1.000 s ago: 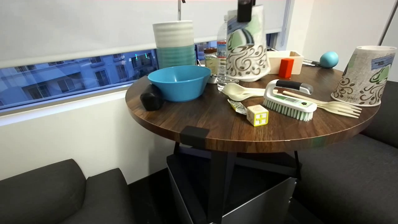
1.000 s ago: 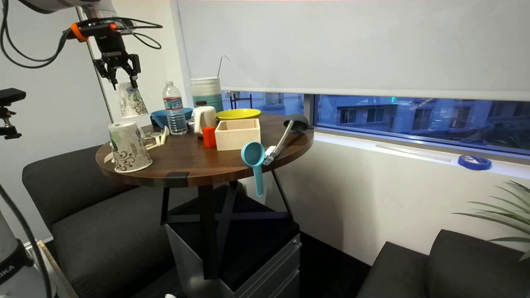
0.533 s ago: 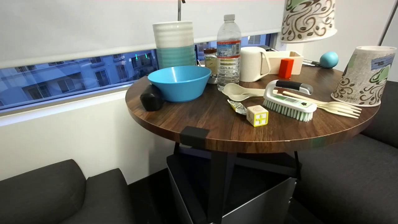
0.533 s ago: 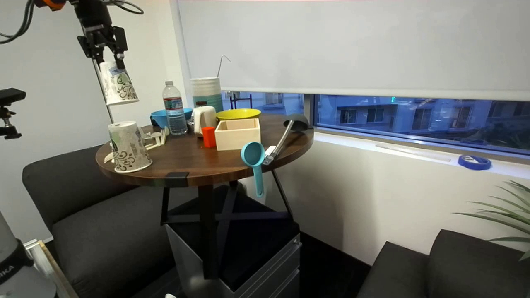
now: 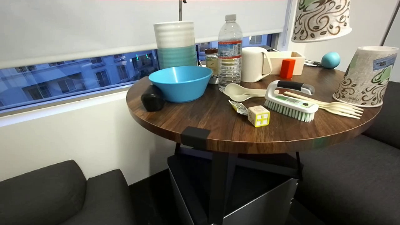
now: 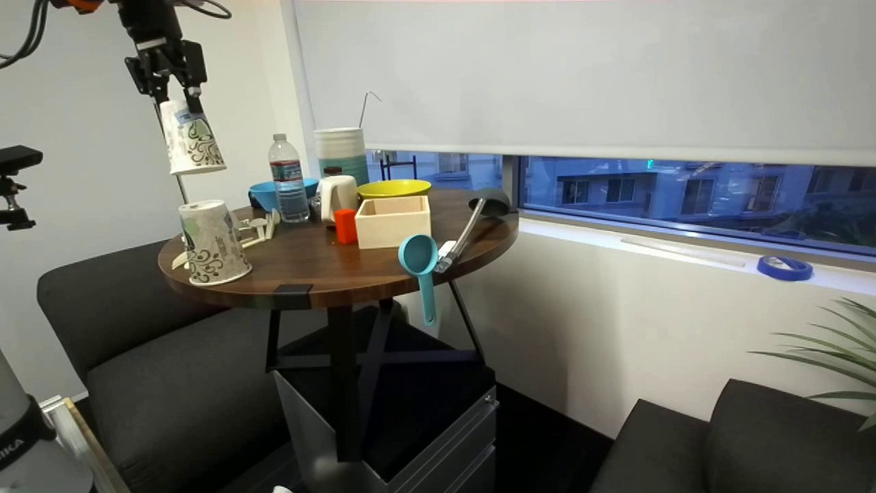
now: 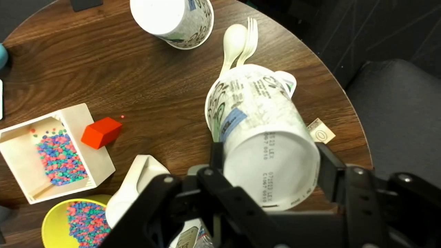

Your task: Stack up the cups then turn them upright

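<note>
A tapered white paper cup with brown swirl print and blue patch (image 7: 262,115) is held above the dark-wood bench (image 5: 193,115), wide rim down, slightly tilted. Its narrow end is gripped by the jaws, parted just that far. Wrist-view clock from there: second white paper cup (image 7: 182,27), same print, is stood on the bench wide rim down at 11 o'clock; cream spoon (image 7: 235,38) and fork (image 7: 249,42) laid at 12; yellow-edged wooden cube (image 7: 322,132) at 3; red block (image 7: 101,132) and wooden box (image 7: 100,167) at 9; white mug (image 7: 120,206) at 8, part-blocked by the jaws. White-and-green scrub brush (image 5: 291,104) mostly hidden behind the held cup.
</note>
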